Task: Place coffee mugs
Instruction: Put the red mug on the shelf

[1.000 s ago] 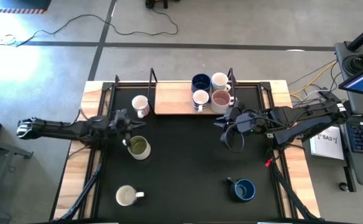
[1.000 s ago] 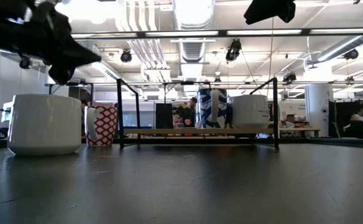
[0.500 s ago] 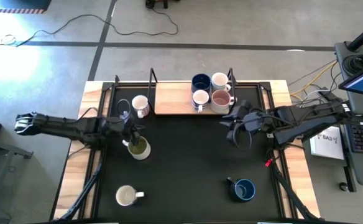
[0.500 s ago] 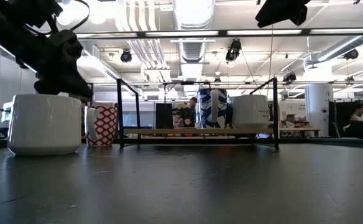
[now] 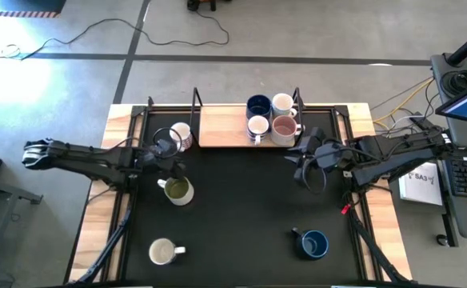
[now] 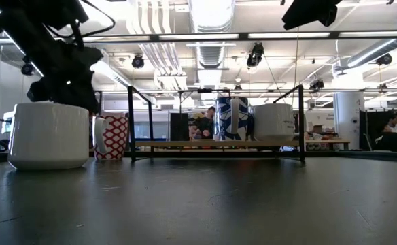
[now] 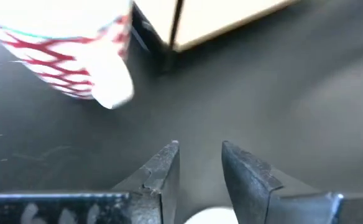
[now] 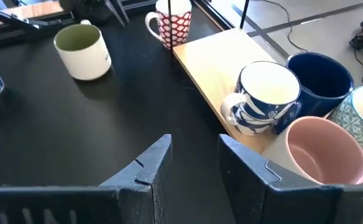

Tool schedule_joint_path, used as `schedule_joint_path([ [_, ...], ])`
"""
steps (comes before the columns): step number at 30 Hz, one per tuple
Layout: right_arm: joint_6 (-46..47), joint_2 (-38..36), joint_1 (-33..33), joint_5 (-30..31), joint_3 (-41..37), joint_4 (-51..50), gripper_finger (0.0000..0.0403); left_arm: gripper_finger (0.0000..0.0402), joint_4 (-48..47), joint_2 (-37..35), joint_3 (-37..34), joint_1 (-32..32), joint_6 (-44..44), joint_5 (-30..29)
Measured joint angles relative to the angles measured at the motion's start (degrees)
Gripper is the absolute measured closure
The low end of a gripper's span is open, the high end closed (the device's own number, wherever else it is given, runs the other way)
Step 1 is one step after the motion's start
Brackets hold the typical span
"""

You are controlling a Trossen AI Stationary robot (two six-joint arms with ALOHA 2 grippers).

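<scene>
A white mug with an olive-green inside [image 5: 177, 190] stands upright on the black table, left of centre. My left gripper [image 5: 172, 164] hangs open just past its far rim [image 7: 209, 218] with nothing between its fingers. A red-print mug [image 5: 181, 136] stands beyond it, beside the wooden board [image 5: 225, 126]. At the board's right end stand several mugs: dark blue [image 5: 257, 105], white [image 5: 282, 104], white-and-blue [image 8: 262, 99] and pink [image 8: 324, 149]. My right gripper [image 5: 302, 170] is open and empty, near the board's near right corner.
A cream mug [image 5: 163, 252] stands near the table's front left and a dark blue mug [image 5: 313, 244] near the front right. Black metal posts [image 6: 130, 122] frame the board. The table's middle [image 5: 241, 208] is bare. People show in the room beyond.
My left gripper came down to the olive-green mug's rim, then drew back a little toward the far edge; the mug stays where it stood. My right gripper has drifted slightly toward the table's right edge.
</scene>
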Motion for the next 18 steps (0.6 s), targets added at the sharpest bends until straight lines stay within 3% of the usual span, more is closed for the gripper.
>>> schedule_joint_path([
  [11, -0.07, -0.07, 0.00, 0.02, 0.00, -5.72, 0.0282, 0.0296, -1.06, 5.15, 1.32, -0.04, -4.21, -3.27],
  [18, -1.87, -0.07, 0.00, 0.02, 0.00, -6.83, 0.0282, 0.0296, -11.33, 6.87, 8.74, -0.04, -3.75, -3.37],
])
